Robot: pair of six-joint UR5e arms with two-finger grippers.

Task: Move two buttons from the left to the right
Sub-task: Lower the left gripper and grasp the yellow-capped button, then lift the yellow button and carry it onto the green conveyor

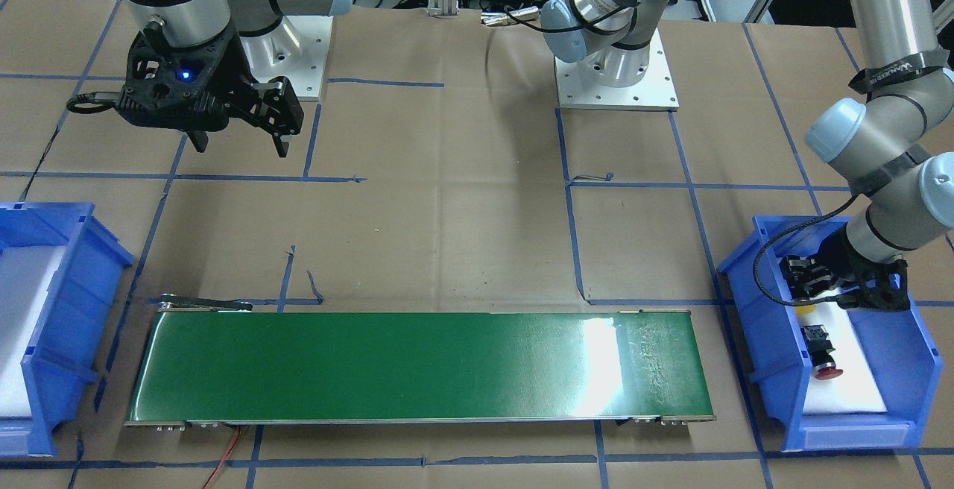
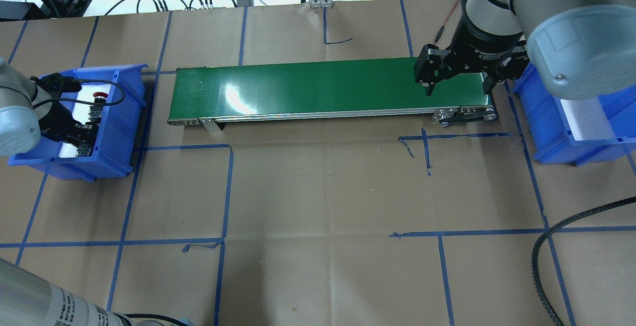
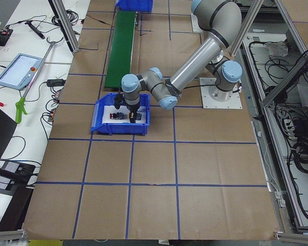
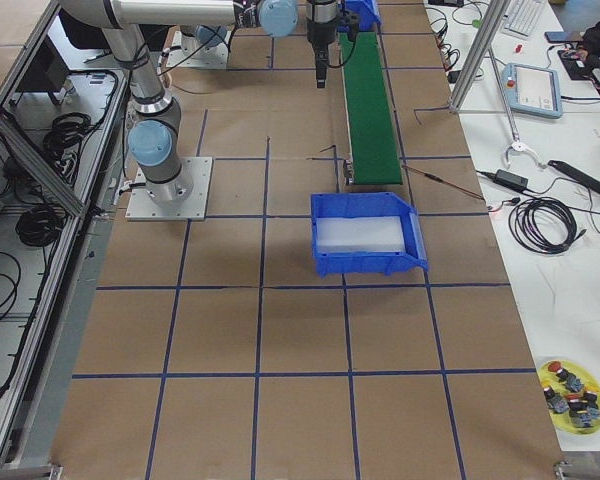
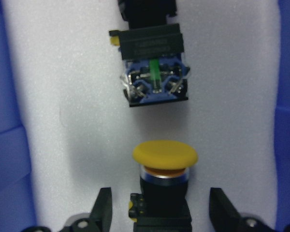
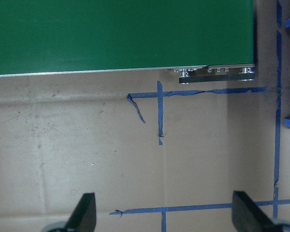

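left claw [image 5: 160, 203] is down inside the blue bin [image 2: 119, 132] just beyond the left end of the green belt [image 2: 318, 85]. its jaws are spread wide, one on each side of the black body of the yellow button [image 5: 165, 153], with white foam showing in the gap on both sides, so nothing is gripped yet. the button lies on its side on the foam liner [image 5: 63, 121], cap pointing away from the wrist, which presents the narrow collar and body to the pads rather than the wide cap. the red button [image 1: 823, 358] lies in the same bin, just past the yellow one along the liner and apart from it. judgement: first pick is at the pre-close stage and neither button has reached the belt. right claw [image 6: 164, 212] hangs above the desk [image 2: 318, 192] beside the belt's right end, on the robot's side of it, jaws wide apart and holding nothing. it is likely parked there to receive parts that travel down the belt toward the second bin [image 2: 551, 132] past that end. risk: the pads may slip on the round collar if the close lands off-centre.
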